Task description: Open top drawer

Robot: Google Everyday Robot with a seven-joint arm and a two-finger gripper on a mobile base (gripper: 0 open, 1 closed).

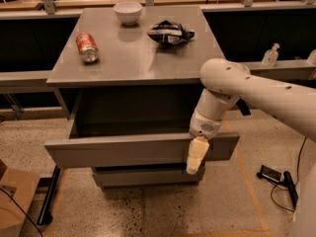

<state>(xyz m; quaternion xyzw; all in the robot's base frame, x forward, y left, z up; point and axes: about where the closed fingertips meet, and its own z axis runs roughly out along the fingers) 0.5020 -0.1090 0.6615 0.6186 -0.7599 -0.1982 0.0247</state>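
Hanging at the open top drawer (123, 152) front: your tool (195, 156).
Open or closed, you cannot tell.

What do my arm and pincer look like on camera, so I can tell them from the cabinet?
The arm is glossy white: smooth, rounded tubular shells with a bulbous joint and small dark dots along the forearm. The pincer, in front of the grey top drawer near its right end, is pale cream-yellow, narrow and blocky.
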